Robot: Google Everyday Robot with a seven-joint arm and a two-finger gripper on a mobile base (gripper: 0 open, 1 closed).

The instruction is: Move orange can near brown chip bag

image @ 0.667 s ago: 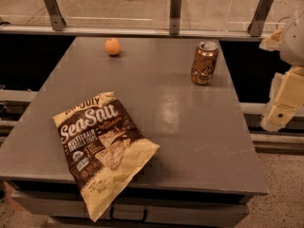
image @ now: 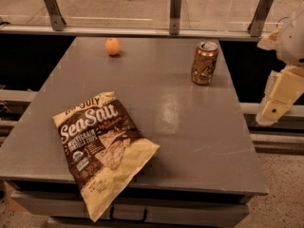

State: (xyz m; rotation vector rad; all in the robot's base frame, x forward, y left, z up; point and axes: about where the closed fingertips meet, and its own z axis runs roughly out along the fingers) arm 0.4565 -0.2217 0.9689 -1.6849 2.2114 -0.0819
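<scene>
The orange can (image: 204, 63) stands upright at the back right of the grey table (image: 190, 122); it is copper-orange with dark markings and a silver top. The brown chip bag (image: 102, 146) lies flat at the front left, its lower corner hanging over the table's front edge. It is dark brown and cream-yellow with white "Sea Salt" lettering. My gripper (image: 275, 109) hangs off the table's right side, to the right of the can and lower in the frame, holding nothing that I can see.
A round orange fruit (image: 112, 46) sits at the back left of the table. A rail with metal posts (image: 175, 12) runs behind the table. Bare grey tabletop lies between the can and the bag.
</scene>
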